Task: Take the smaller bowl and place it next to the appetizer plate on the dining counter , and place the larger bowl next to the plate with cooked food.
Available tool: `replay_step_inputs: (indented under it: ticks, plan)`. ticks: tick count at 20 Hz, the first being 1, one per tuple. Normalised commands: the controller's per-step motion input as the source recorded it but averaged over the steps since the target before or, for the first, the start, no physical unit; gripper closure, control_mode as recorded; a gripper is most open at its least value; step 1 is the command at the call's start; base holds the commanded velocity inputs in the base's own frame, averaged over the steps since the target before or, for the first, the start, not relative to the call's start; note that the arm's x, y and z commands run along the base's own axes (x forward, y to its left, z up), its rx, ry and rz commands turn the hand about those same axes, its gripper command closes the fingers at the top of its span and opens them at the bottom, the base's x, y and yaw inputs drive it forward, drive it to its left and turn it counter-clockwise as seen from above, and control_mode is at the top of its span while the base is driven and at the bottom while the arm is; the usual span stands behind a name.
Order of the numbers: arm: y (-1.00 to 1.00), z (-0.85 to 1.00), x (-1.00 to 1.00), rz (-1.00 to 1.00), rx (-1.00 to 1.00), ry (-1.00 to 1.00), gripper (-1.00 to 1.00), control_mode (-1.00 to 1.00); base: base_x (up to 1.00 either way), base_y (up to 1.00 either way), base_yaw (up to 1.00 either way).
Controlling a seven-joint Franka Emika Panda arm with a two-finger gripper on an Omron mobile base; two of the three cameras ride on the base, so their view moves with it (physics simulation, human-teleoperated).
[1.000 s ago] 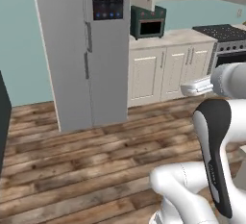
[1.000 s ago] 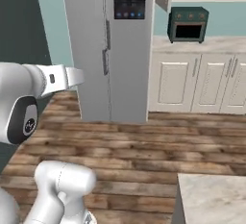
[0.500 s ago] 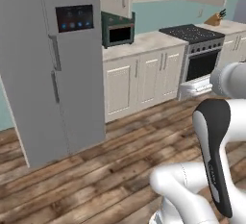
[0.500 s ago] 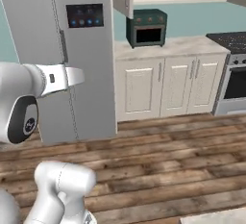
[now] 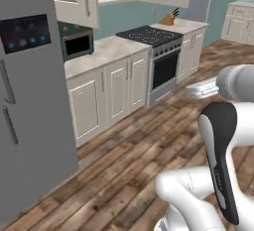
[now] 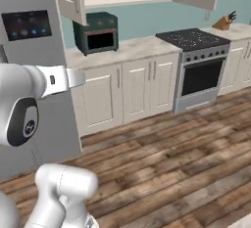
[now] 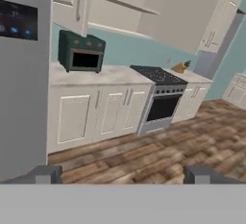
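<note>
From the left base view I have the fridge point(image 5: 30, 101) filling the left side, a run of white cabinets point(image 5: 106, 96) with a green toaster oven point(image 5: 75, 40) on the counter, then the stove point(image 5: 158, 56) and a knife block point(image 5: 170, 19) further along; no bowl, plate or dining counter is in front of me here, so I cannot say which way the smaller bowl lies from the fingers. The right base view gives the same wall from the other side: toaster oven point(image 6: 96, 32), stove point(image 6: 196, 60), knife block point(image 6: 225, 21), bare wood floor point(image 6: 166, 168), and none of the task's things. In the hand view the gripper point(image 7: 122, 174) points across the floor at the cabinets, its two dark fingertips point(image 7: 44, 174) standing far apart at the bottom corners, spread wide with nothing between them and touching nothing. My guess is the base has to bring the bowls into sight before any reach makes sense.
</note>
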Motion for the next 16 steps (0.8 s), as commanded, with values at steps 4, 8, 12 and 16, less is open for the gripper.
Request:
replay_step_inputs:
  ticks: [4,8,12,16]
  plan:
    - [0.00,0.00,0.00,0.00,0.00,0.00,-1.00,1.00,0.98,0.00,-0.47]
    - [0.00,0.00,0.00,0.00,0.00,0.00,-1.00,1.00,1.00,0.00,-0.34]
    - [0.00,0.00,0.00,0.00,0.00,0.00,-1.00,1.00,1.00,0.00,-0.14]
    - [0.00,0.00,0.00,0.00,0.00,0.00,-1.00,1.00,1.00,-0.05,0.15]
